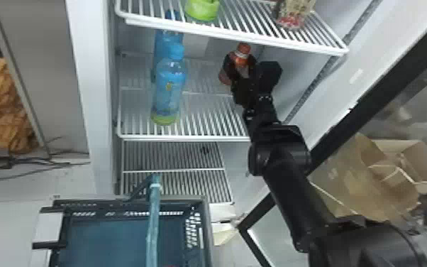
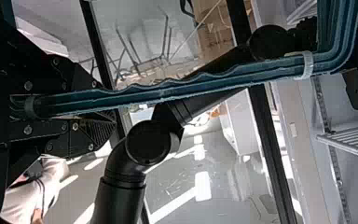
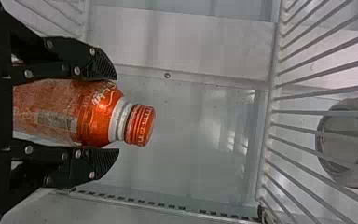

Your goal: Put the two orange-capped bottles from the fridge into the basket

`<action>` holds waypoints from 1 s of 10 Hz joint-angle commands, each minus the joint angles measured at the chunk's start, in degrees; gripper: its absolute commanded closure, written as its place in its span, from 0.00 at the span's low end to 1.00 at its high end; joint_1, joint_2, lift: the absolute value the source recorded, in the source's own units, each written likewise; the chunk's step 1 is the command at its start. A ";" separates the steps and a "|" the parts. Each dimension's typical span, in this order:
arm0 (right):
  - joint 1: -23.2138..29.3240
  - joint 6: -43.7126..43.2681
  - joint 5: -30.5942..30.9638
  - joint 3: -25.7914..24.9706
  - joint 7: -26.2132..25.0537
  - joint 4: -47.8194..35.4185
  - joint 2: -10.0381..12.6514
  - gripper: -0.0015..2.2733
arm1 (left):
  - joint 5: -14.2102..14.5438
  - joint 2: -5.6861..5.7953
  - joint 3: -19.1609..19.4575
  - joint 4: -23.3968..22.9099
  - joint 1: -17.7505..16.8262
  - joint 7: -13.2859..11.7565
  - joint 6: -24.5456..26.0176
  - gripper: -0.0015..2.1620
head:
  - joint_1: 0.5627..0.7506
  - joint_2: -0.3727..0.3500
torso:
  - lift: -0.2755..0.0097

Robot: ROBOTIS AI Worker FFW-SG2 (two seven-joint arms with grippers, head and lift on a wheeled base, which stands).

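In the head view my right gripper (image 1: pixel 242 64) is on the fridge's middle shelf, around an orange-capped bottle (image 1: pixel 243 49) whose cap points up. The right wrist view has that gripper (image 3: pixel 116 113) shut on the orange bottle (image 3: pixel 95 112), one finger on each side below the neck, the cap beyond the tips. The basket (image 1: pixel 207 216) stands low in front of the fridge, its teal handle (image 1: pixel 153 216) raised across it. In the left wrist view my left gripper (image 2: pixel 114 122) is shut on the handle (image 2: pixel 168 89).
Two blue bottles (image 1: pixel 169 85) stand left on the same shelf (image 1: pixel 202 137). The upper shelf (image 1: pixel 237 33) carries a green-based item (image 1: pixel 203 10) and a patterned container (image 1: pixel 292 16). The open door's dark frame (image 1: pixel 333 142) and cardboard boxes (image 1: pixel 376 177) are on the right.
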 commanded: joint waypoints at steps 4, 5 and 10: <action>4.31 -1.23 -0.96 2.43 0.27 -6.47 0.00 0.39 | 0.45 0.09 0.63 0.00 0.56 -0.16 -0.27 0.55 | 0.70 0.03 | 0.14; 5.71 -1.23 -0.96 2.43 0.27 -8.30 0.00 0.39 | 0.57 0.18 0.86 0.00 0.70 -0.25 -0.27 0.55 | 0.70 0.03 | 0.14; 19.63 3.70 0.30 -2.71 2.73 -29.11 0.09 0.39 | 1.03 0.26 0.97 0.00 0.85 -0.25 -0.27 0.55 | 0.70 0.03 | 0.14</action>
